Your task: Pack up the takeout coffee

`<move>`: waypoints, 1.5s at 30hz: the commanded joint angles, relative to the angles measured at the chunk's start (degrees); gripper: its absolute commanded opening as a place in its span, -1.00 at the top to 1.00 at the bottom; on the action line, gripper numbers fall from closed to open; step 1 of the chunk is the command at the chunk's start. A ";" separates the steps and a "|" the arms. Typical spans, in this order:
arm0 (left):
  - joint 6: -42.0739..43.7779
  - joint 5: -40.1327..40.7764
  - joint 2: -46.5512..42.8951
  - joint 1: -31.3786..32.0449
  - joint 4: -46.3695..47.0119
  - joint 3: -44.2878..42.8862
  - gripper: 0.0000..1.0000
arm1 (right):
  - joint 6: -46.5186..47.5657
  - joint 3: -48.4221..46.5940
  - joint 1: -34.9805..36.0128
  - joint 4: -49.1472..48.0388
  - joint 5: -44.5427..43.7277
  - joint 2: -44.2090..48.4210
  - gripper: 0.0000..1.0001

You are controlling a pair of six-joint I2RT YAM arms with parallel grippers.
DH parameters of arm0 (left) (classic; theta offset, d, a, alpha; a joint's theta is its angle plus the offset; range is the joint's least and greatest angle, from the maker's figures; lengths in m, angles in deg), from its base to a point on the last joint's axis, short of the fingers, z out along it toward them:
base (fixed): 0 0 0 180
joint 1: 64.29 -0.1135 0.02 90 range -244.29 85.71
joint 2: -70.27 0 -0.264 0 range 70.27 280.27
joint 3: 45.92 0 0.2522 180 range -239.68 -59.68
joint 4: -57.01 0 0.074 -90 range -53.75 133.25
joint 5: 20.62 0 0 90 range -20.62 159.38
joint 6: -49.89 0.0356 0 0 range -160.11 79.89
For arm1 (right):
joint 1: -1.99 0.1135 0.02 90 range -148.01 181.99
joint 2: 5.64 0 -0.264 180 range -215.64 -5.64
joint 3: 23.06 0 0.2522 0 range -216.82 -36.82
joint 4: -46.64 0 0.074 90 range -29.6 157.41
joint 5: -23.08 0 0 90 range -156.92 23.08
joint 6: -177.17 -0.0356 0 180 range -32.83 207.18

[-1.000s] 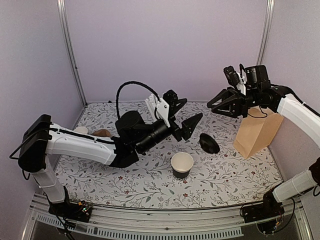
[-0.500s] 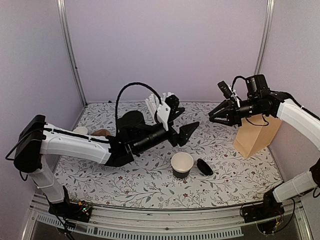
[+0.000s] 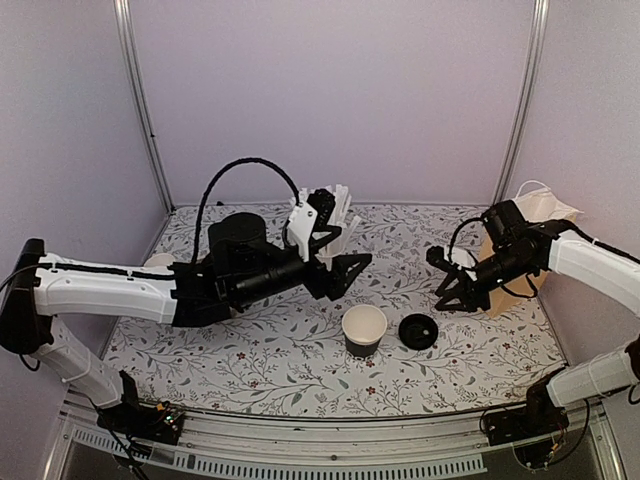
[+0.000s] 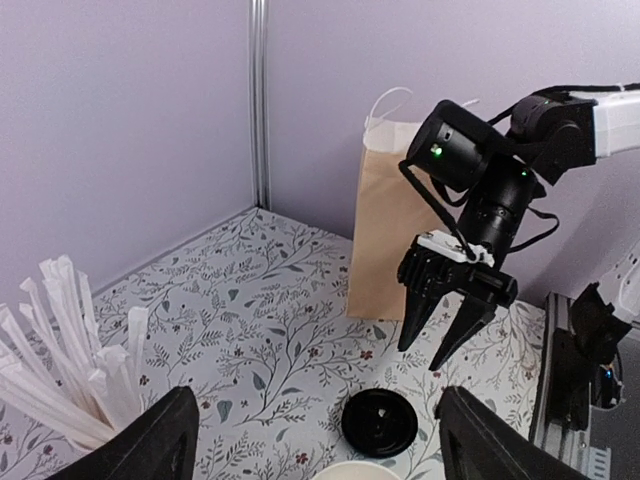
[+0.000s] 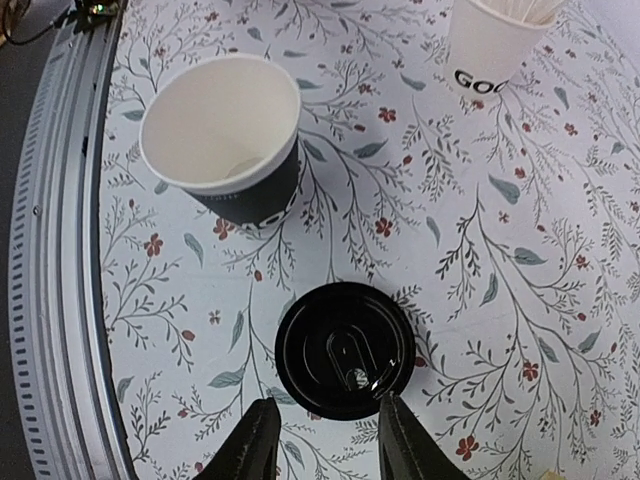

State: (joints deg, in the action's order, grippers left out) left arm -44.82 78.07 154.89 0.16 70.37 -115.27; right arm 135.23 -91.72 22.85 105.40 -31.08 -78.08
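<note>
1. Count: 1 black cup (image 3: 364, 330), 1 black lid (image 3: 417, 331), 1 brown paper bag (image 4: 385, 230), 1 white cup of wrapped straws (image 5: 497, 40) and 2 arms, all on 1 floral table (image 3: 250, 360).
2. The cup stands upright near the middle of the table, toward the near side. It's black outside with a white rim and a white inside, plus a bit of white lettering low on the wall, and nothing covers it.
3. The lid lies flat on the table just right of the cup, close but not touching. It's round, glossy black, with a raised rim and an oval recess in the middle.
4. The bag stands upright at the right edge, behind the right arm, with its white handles on top.
5. The straw cup sits farther back, left of the coffee cup.
6. The left gripper (image 4: 315, 400) hangs above the table behind and left of the cup, with its jaws spread wide and nothing in them.
7. The right gripper (image 5: 327, 405) points down over the lid's right edge. Its jaws are apart and gripping nothing, and the left wrist view shows the tips above the lid, not touching it.
</note>
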 commanded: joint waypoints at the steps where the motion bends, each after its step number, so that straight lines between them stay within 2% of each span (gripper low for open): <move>1: -5.75 1.01 -0.49 -1.83 -12.73 -1.86 -0.69 | 3.50 4.65 4.82 -1.11 -11.26 -1.55 0.28; 7: -9.55 2.34 -3.25 -2.21 -11.93 2.29 -0.68 | 5.64 9.70 11.14 -5.60 -19.68 -3.19 0.37; 13: -12.83 -2.62 -3.80 -4.57 -12.84 3.13 -0.61 | 7.32 9.31 14.60 -7.14 -23.46 -5.72 0.42; 21: -16.87 0.14 -4.98 -5.14 -11.31 6.39 -0.63 | 10.65 10.07 18.86 -7.20 -29.24 -8.00 0.41; 34: -17.37 -0.07 -8.06 -6.62 -10.65 8.94 -0.64 | 10.39 8.88 20.00 -9.24 -31.82 -12.02 0.37; 45: -17.43 0.87 -10.22 -6.96 -9.54 10.67 -0.64 | 10.22 8.52 20.70 -11.12 -33.26 -15.36 0.45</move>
State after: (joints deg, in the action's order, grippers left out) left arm -61.82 77.98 146.32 -5.98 58.94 -106.07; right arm 145.13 -82.23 43.16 95.67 -63.65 -92.07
